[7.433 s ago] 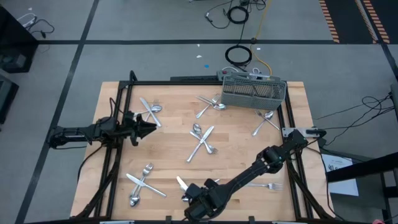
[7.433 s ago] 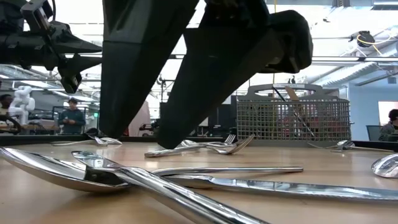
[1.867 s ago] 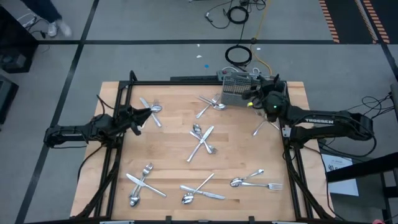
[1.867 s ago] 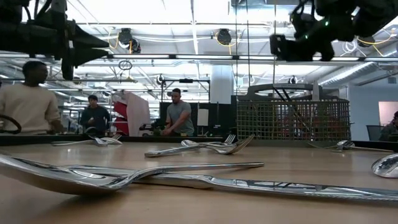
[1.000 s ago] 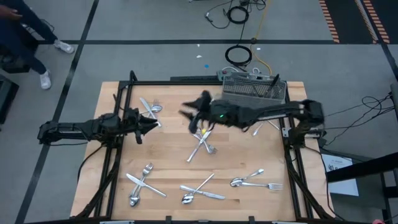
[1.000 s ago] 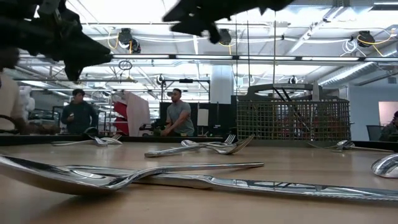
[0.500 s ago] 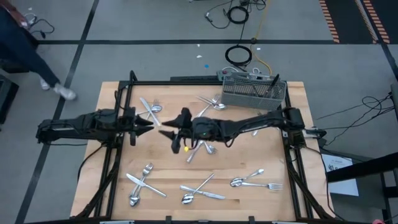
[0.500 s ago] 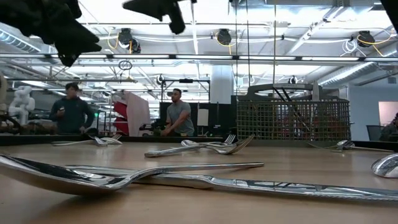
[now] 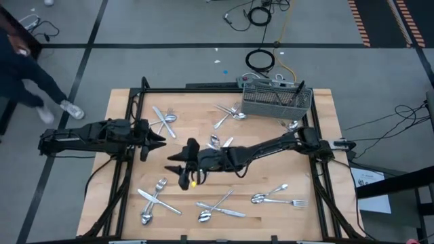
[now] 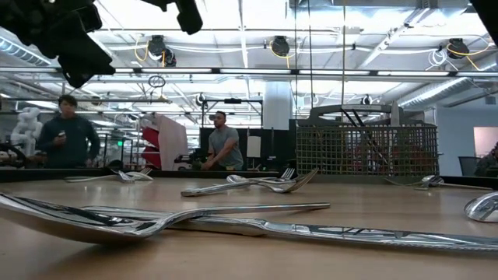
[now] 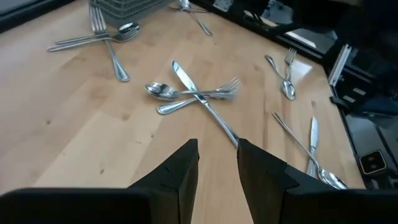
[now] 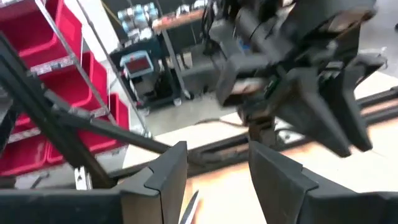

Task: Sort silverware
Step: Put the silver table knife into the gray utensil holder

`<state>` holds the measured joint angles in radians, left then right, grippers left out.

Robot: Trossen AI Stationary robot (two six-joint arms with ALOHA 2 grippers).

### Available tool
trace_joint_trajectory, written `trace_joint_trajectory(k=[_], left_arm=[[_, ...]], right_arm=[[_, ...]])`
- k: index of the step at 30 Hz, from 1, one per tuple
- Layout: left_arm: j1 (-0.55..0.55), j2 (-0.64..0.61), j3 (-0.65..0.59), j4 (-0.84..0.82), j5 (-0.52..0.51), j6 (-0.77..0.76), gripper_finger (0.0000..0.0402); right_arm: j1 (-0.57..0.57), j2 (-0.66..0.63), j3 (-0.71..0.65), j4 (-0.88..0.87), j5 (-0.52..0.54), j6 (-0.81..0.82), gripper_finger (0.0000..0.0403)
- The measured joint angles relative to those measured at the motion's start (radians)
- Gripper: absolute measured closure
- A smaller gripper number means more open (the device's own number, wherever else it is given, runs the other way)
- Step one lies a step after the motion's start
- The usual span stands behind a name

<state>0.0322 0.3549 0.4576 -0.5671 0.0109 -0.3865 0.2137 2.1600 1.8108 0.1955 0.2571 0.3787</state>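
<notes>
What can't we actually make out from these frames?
- Basket contents: high view too small; low view shows only dark, long shapes behind the mesh and at the rim.
- Silverware under the right arm at table centre: high view, arm covers part of it.
- Right claw against the table: high view, height unclear; right wrist view is blurred.
- Left claw: left wrist view, fingers apart, nothing between; height above table unclear.
- Near spoon: low view, cut off by the left edge.

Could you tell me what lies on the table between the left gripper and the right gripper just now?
In the high view, only bare wood separates the left gripper and the right gripper; the nearest silverware lies off to the side.
</notes>
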Motion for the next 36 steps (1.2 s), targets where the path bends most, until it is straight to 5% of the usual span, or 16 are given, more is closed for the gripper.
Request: trace_joint_trajectory(k=[11,27,36], left_arm=[[0.0,0.035,0.027,-0.02,0.003,-0.077,0.0282],[0.0,0.079,0.083,-0.022,0.1,0.01,0.0282],[0.0,0.08,0.083,-0.022,0.113,0.008,0.0282]], right_arm=[[0.041,0.031,0.05,-0.053,0.004,0.013,0.0241],[0.129,0.203,0.059,0.059,0.06,0.226,0.0241],[0.113,0.429,0.513,-0.267,0.052,0.212,0.0258]])
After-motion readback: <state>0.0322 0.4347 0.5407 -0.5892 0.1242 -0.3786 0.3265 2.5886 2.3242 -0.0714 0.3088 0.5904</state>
